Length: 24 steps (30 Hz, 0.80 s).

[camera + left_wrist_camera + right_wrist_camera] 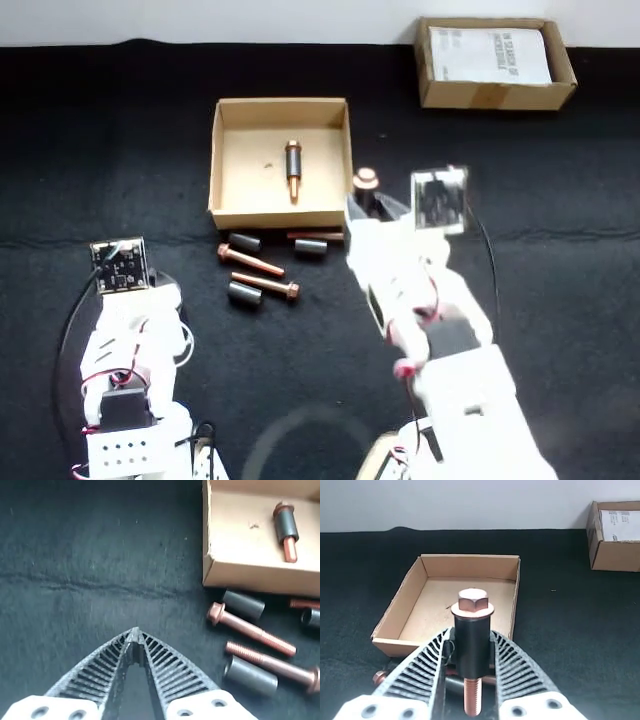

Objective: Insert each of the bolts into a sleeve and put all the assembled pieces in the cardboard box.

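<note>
- Bolt (254, 631): coppery metal, glossy, rough-threaded shank.
- Sleeve (470, 647): dark, smooth, faint sheen; possibly metal.
- Cardboard box (280, 213): matt brown card, raw edges.
- Table cover (100, 555): black cloth, matt, slightly fuzzy.
- Right gripper (470, 632): ribbed fingers (520, 667) of matt grey plastic, white base.

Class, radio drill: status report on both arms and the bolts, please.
Left gripper shut, empty. Right gripper shut on sleeved bolt, beside cardboard box. One assembled piece inside. Loose bolts, sleeves in front; nothing blocking.
</note>
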Motion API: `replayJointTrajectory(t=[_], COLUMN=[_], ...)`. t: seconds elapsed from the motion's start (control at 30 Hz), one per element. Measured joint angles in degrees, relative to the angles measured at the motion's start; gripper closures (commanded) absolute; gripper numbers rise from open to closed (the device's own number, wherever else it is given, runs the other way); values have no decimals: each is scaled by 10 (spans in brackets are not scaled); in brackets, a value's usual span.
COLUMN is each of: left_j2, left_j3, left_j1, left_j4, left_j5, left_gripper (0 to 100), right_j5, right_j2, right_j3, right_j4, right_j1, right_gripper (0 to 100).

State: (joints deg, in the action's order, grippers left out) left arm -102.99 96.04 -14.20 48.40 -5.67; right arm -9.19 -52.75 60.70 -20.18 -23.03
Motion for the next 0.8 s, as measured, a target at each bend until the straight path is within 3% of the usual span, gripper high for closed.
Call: replayJointTrajectory(t=[0.37,0.8], left_j2=[0,0], left_j3=[0,0], left_j1=[0,0], left_j4=[12,12], left_j5=[0,0], left_gripper=[991,991], right_j5=[0,0], right_j2=[337,716], right_j3=[-264,-754], right_j4=[-11,-263], right_j1=[-7,-15], right_gripper=[991,991])
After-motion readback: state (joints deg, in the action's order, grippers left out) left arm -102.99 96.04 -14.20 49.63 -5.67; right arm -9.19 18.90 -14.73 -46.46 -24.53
